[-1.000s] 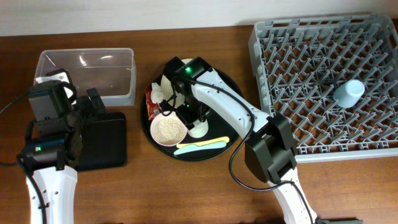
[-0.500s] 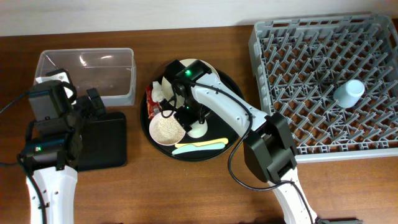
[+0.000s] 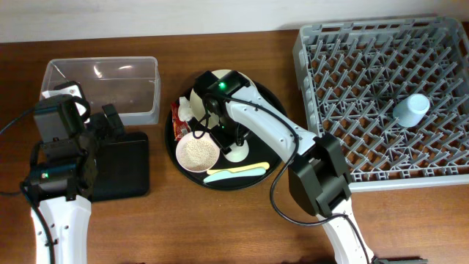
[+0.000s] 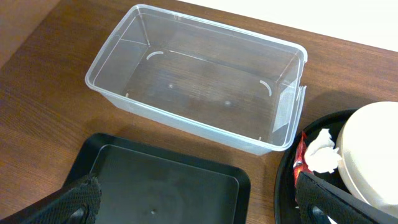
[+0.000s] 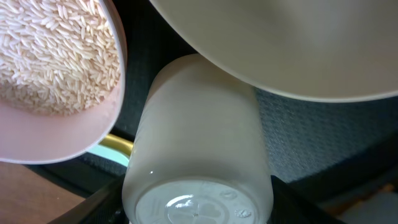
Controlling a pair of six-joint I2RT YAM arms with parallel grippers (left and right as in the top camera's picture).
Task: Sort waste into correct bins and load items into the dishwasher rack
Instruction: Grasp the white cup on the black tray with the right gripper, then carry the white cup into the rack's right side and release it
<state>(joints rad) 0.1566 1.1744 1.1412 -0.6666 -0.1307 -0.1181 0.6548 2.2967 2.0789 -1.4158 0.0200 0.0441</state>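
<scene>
The white cup (image 3: 237,153) stands upside down on the round black tray (image 3: 220,185), between the pink bowl of rice (image 3: 196,152) and the cream bowl (image 3: 199,97). My right gripper (image 3: 224,138) is shut on the white cup (image 5: 199,155), one finger against each side. A red sachet (image 3: 178,122) and a tissue scrap (image 3: 187,110) lie at the tray's left. Yellow (image 3: 248,168) and pale blue (image 3: 226,176) utensils lie at its front. My left gripper (image 4: 201,208) is open and empty over the shallow black tray (image 4: 161,186), next to the clear tub (image 4: 199,81).
The grey rack (image 3: 366,73) fills the right side and holds a light blue cup (image 3: 410,108) near its right edge. The clear tub (image 3: 101,88) holds nothing. The right arm's links reach across the round tray from the front right.
The right gripper has shifted slightly around the white cup. The cup stays on the round tray. The left arm has not moved.
</scene>
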